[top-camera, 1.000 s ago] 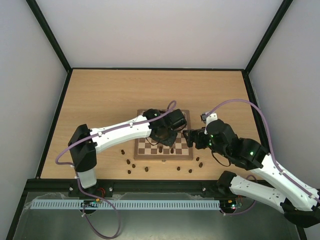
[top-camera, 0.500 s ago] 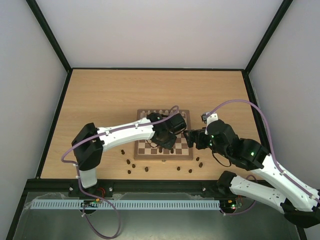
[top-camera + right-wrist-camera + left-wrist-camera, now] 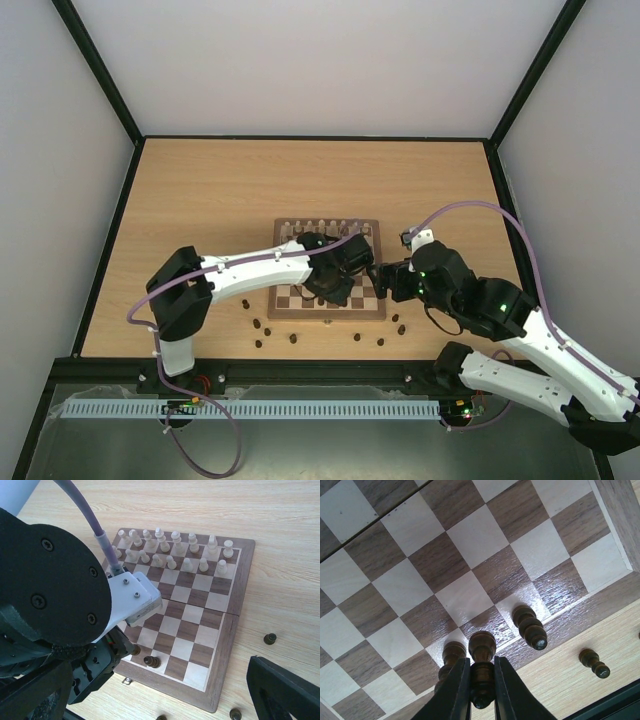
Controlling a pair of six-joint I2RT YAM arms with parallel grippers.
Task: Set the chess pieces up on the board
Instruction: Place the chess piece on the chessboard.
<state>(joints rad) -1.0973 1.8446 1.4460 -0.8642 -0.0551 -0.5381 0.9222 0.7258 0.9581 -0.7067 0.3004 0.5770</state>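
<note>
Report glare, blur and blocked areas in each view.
Left wrist: glare streaks the board near its rim; the dark piece in the left gripper is sharp. Right wrist: the left arm looms dark, hiding the board's near-left corner; cream pieces crisp. Top external: even light, loose pieces tiny.

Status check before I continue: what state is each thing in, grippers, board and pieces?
left gripper: shut on the held piece.
held piece: dark, upright between the fingers, over the board's near row.
right gripper: open, empty.
board: unfolded flat on the table.
cream pieces: standing in the two far rows.
placed dark pieces: two, upright, near row.
loose dark pieces: scattered off the board.
</note>
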